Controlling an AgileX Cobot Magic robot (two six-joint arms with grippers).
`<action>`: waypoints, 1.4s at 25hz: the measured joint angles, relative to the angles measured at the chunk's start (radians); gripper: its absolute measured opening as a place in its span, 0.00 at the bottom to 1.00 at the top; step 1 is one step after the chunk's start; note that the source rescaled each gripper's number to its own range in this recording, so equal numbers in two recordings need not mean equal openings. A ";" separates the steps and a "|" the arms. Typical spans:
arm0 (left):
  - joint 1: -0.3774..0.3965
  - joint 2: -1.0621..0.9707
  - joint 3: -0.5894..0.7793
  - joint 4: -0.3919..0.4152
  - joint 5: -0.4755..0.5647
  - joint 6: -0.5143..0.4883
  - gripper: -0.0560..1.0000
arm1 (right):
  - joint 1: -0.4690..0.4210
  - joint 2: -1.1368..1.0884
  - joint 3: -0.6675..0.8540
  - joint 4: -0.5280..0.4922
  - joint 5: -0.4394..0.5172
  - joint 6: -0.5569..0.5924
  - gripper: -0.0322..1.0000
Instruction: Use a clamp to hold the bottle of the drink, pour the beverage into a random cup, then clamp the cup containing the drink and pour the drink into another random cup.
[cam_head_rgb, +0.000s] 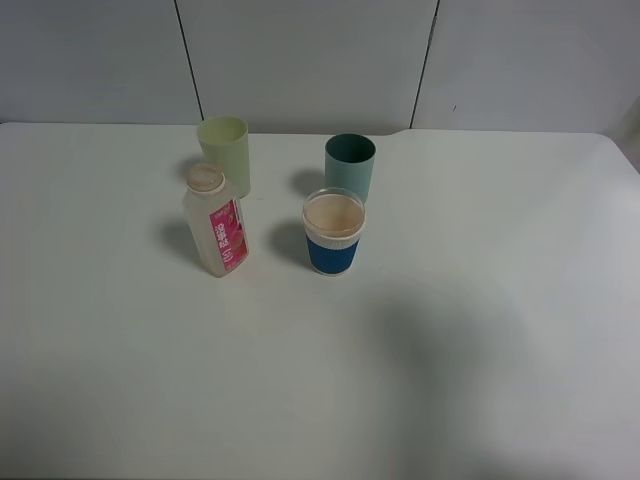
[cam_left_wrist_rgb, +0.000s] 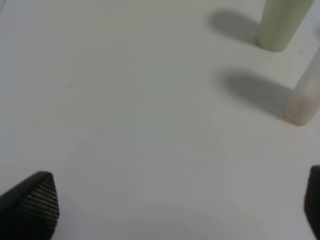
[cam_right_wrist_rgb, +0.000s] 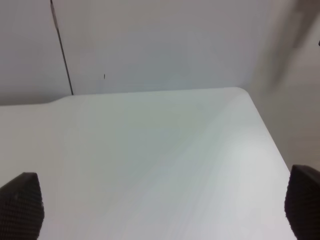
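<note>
left fingers (cam_left_wrist_rgb: 30, 205) spread wide, right fingers (cam_right_wrist_rgb: 20, 207) likewise

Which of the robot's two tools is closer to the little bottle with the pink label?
Left. The left tool is open with the bottle just ahead of it, beside the yellow-green cup. The right tool faces bare table; no bottle shows.

bottle (cam_head_rgb: 215, 222) left of banded cup (cam_head_rgb: 334, 233), two tumblers (cam_head_rgb: 224, 152) (cam_head_rgb: 350, 165) just behind, all on table (cam_head_rgb: 480, 330)
</note>
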 joint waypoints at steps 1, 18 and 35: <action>0.000 0.000 0.000 0.000 0.000 0.000 1.00 | 0.000 -0.019 0.000 -0.006 0.025 0.000 0.91; 0.000 0.000 0.000 0.000 0.000 0.000 1.00 | 0.029 -0.235 0.000 -0.055 0.253 0.000 0.91; 0.000 0.000 0.000 0.001 0.000 0.000 1.00 | 0.072 -0.239 0.063 -0.119 0.383 0.019 0.91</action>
